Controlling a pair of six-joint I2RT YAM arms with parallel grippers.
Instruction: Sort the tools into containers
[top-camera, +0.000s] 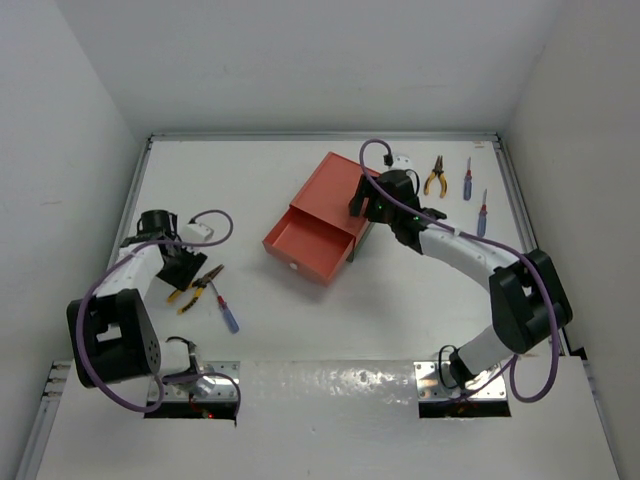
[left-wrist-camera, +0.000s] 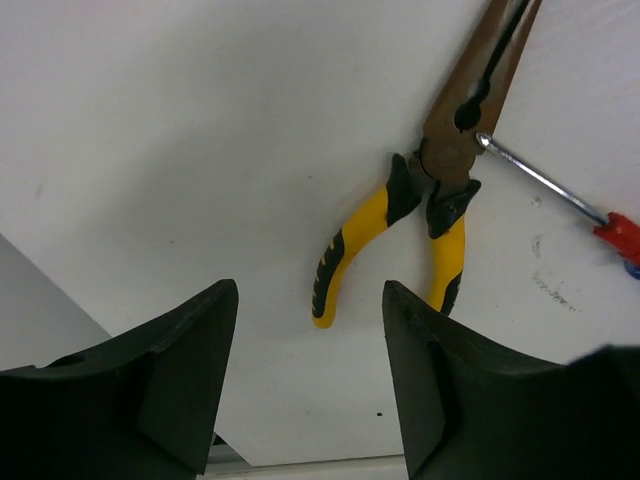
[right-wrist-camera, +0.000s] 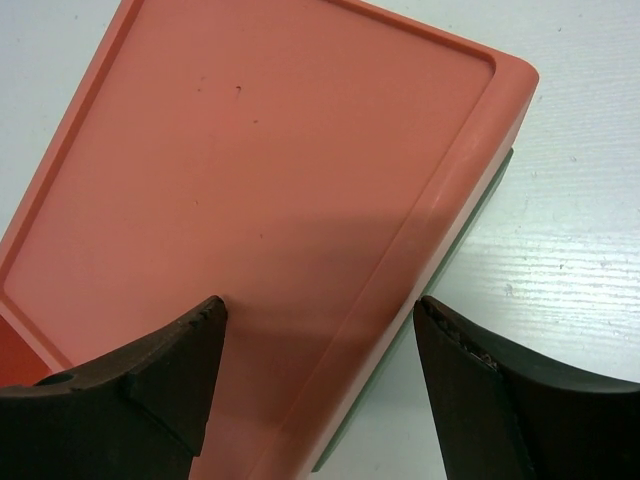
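Note:
The salmon-red box (top-camera: 335, 188) sits mid-table on a dark green box (top-camera: 364, 240), with its drawer (top-camera: 305, 245) pulled out to the front left. My right gripper (top-camera: 360, 196) is open and empty, its fingers straddling the salmon box's right edge (right-wrist-camera: 300, 150) over the green edge (right-wrist-camera: 455, 255). My left gripper (top-camera: 183, 273) is open and empty just behind the handles of yellow-handled pliers (top-camera: 203, 284), also seen in the left wrist view (left-wrist-camera: 440, 170). A blue-and-red screwdriver (top-camera: 226, 312) lies against them (left-wrist-camera: 560, 190). A second pair of pliers (top-camera: 434, 176) and two screwdrivers (top-camera: 467, 180) (top-camera: 482, 213) lie at the back right.
White walls enclose the table on the left, back and right. The small white thing at the back near the right arm's cable is that arm's wrist camera. The open drawer has a white knob (top-camera: 293, 266) on its front.

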